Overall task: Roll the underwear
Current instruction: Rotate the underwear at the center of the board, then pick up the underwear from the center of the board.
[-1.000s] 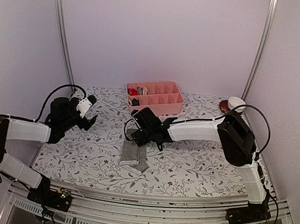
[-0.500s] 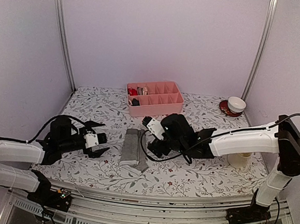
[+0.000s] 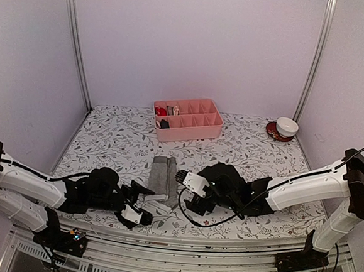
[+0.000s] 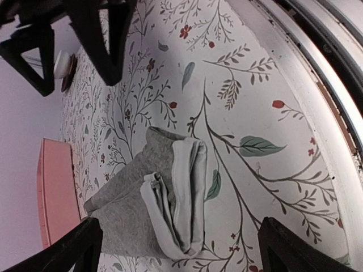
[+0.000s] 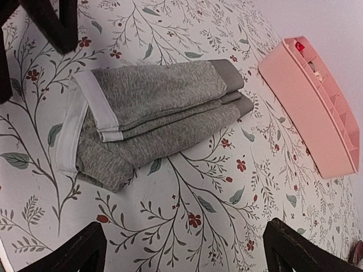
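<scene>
Both arms lie low over the table (image 3: 256,156), reaching inward from either side. The underwear (image 3: 162,183) lies flat on the floral cloth at near-centre, a folded grey bundle with its long axis running away from the arm bases. Its pale waistband end points to the near edge, and its darker grey hem end points toward the pink tray (image 3: 198,130). In the right wrist view the bundle shows layered folds, with the waistband wrapped over one end. Left gripper (image 3: 144,203): jaws spread wide and nothing between them, sitting just beside the waistband end on the bundle's left. The left wrist view puts the cloth ahead of the fingers (image 4: 76,249), within their span, with no contact visible. Right gripper (image 3: 184,191): jaws likewise spread wide and holding nothing, just beside the bundle's right edge. Its wrist view shows the cloth ahead of the fingers (image 5: 68,252) and apart from them. The two grippers face each other across the garment (each one's dark fingers appear at the top of the other's wrist view). The tray stands well apart at the far side, with small red and dark items in its left compartments. A white bowl (image 3: 287,125) on a red saucer (image 3: 272,129) sits in the far right corner.
</scene>
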Motion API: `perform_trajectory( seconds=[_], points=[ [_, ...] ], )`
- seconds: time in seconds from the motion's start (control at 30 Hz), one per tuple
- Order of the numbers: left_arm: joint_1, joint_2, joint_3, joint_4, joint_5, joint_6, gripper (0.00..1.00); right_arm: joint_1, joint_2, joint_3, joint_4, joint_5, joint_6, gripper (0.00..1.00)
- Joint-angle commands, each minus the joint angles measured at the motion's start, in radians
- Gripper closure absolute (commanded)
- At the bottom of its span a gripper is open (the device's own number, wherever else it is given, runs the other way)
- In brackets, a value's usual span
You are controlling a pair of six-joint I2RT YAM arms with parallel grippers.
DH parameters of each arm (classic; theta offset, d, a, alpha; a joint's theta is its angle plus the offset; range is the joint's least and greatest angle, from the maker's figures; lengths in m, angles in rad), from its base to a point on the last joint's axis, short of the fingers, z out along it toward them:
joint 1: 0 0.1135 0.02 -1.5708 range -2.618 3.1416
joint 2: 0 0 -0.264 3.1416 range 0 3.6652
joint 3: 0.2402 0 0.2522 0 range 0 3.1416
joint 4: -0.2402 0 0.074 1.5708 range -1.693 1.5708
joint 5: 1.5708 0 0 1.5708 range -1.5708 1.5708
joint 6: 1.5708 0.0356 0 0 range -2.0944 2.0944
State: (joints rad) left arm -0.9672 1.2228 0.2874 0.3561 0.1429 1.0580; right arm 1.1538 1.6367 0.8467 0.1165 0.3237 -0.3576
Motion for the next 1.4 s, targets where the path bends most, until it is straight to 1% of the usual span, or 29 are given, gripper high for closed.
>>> perform_trajectory(
  seconds=[0.0, 0.17, 0.27, 0.43, 0.53, 0.7, 0.8, 0.83, 0.97, 1.03, 1.17, 1.27, 1.37],
  points=[
    [-0.085, 0.119, 0.083, -0.038, -0.163, -0.022, 0.02, 0.011, -0.075, -0.03, 0.107, 0.067, -0.002, 0.01],
    [-0.147, 0.283, 0.172, -0.037, -0.274, -0.084, 0.02, 0.011, -0.127, -0.096, 0.197, 0.146, -0.025, 0.01],
    [-0.159, 0.346, 0.196, -0.01, -0.315, -0.096, 0.06, 0.011, -0.143, -0.124, 0.239, 0.176, -0.04, 0.01],
    [-0.173, 0.418, 0.196, 0.03, -0.357, -0.098, 0.14, 0.011, -0.14, -0.131, 0.255, 0.197, -0.056, 0.01],
    [-0.175, 0.452, 0.198, 0.043, -0.36, -0.101, 0.25, 0.011, -0.135, -0.127, 0.254, 0.196, -0.058, 0.01],
    [-0.175, 0.488, 0.204, 0.043, -0.354, -0.101, 0.35, 0.011, -0.134, -0.128, 0.258, 0.197, -0.058, 0.01],
    [-0.174, 0.494, 0.205, 0.028, -0.346, -0.108, 0.51, 0.011, -0.126, -0.127, 0.259, 0.19, -0.064, 0.01],
    [-0.173, 0.494, 0.206, 0.026, -0.345, -0.111, 0.55, 0.011, -0.123, -0.126, 0.259, 0.185, -0.066, 0.01],
    [-0.151, 0.488, 0.224, -0.017, -0.306, -0.139, 0.64, 0.012, -0.117, -0.144, 0.291, 0.152, -0.106, 0.01],
    [-0.126, 0.482, 0.249, -0.063, -0.266, -0.162, 0.73, 0.011, -0.122, -0.174, 0.336, 0.106, -0.14, 0.01],
    [-0.083, 0.464, 0.286, -0.133, -0.196, -0.19, 0.92, 0.023, -0.145, -0.268, 0.488, 0.007, -0.257, 0.01],
    [-0.055, 0.442, 0.317, -0.209, -0.117, -0.198, 1.0, 0.036, -0.156, -0.333, 0.557, -0.075, -0.35, 0.01],
    [-0.019, 0.422, 0.367, -0.336, 0.011, -0.192, 1.0, 0.05, -0.148, -0.379, 0.608, -0.151, -0.449, 0.01]
  ],
)
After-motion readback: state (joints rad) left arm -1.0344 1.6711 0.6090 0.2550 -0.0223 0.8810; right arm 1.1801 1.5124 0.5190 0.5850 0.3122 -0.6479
